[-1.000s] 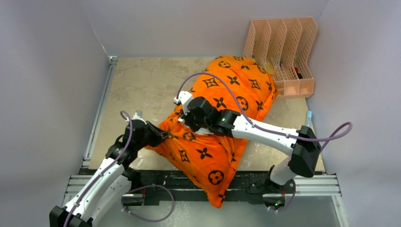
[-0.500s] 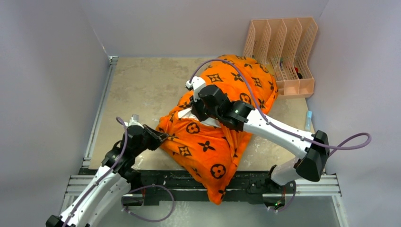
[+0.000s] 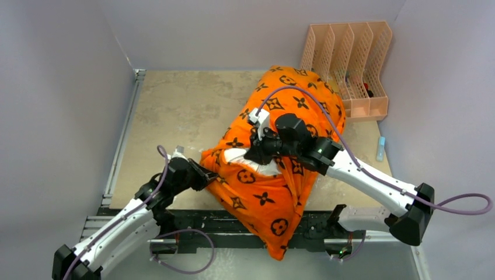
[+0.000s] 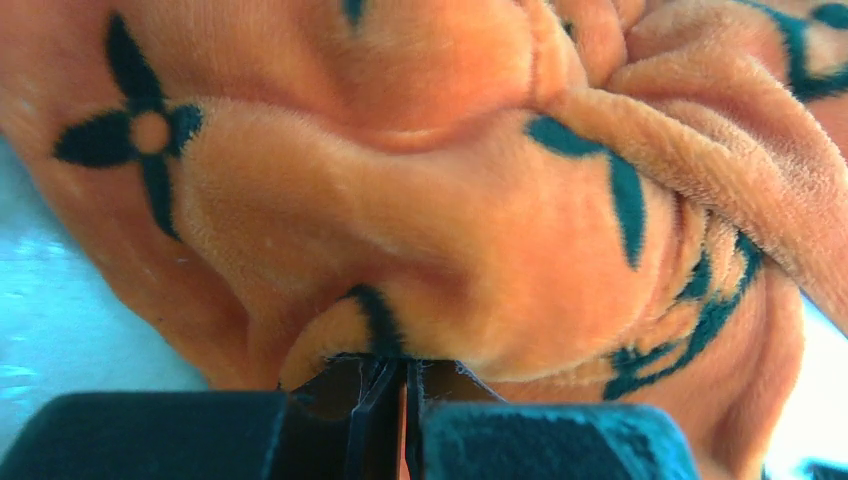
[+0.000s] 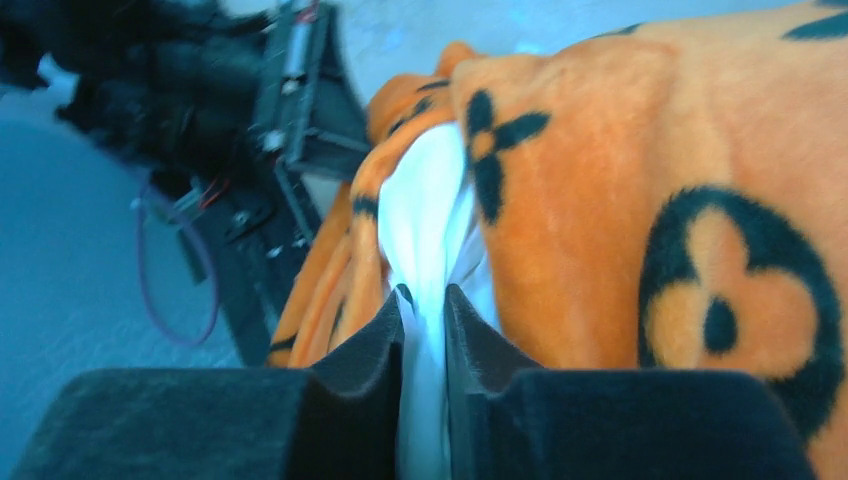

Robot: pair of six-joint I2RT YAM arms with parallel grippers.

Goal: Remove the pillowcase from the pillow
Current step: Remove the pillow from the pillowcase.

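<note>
An orange flower-printed pillowcase lies across the table, its near end overhanging the near edge. The left gripper pinches its left corner. The right gripper pinches the white pillow where it pokes out.

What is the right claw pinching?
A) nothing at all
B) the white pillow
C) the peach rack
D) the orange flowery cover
B: in the right wrist view, the right claw is squeezed shut on a fold of the white pillow, which pokes out of the orange pillowcase.
</note>
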